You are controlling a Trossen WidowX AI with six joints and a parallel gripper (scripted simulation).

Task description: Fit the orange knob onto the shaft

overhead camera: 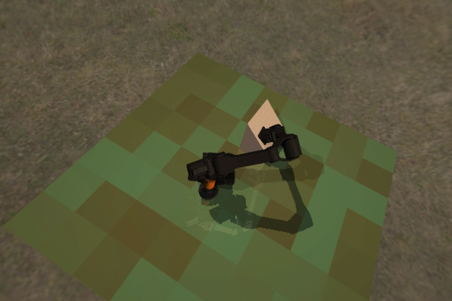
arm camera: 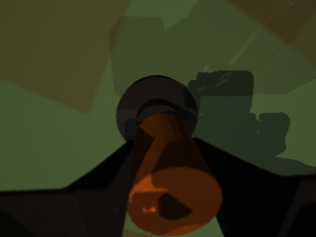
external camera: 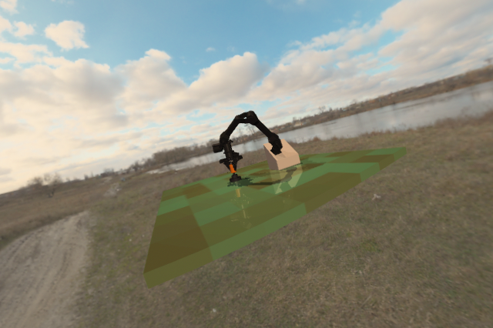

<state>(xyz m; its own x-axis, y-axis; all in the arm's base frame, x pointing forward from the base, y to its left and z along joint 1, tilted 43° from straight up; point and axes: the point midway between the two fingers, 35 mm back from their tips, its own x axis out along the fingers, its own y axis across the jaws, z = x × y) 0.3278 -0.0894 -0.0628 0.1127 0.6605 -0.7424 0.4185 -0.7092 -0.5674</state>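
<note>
The orange knob (overhead camera: 209, 184) (external camera: 232, 168) (arm camera: 175, 184) is a tall cylinder, held roughly upright. My gripper (external camera: 231, 164) (arm camera: 163, 144) points down and is shut on the knob, one finger on each side of it. The dark round pedestal (overhead camera: 208, 193) (external camera: 235, 179) (arm camera: 128, 105) stands below the knob, on the checkered top. In the wrist view the knob's lower end lies over the pedestal's raised middle. The shaft is hidden, the knob's hole shows as a dark shape in its top end, and I cannot tell whether the knob touches the shaft or how far down it sits.
A pale block (overhead camera: 263, 116) (external camera: 287, 157) stands at the arm's base on the green and brown checkered top (overhead camera: 164, 195) (external camera: 259, 232). The arm reaches from there over to the pedestal. Dark arm shadows and faint reflections lie around the pedestal.
</note>
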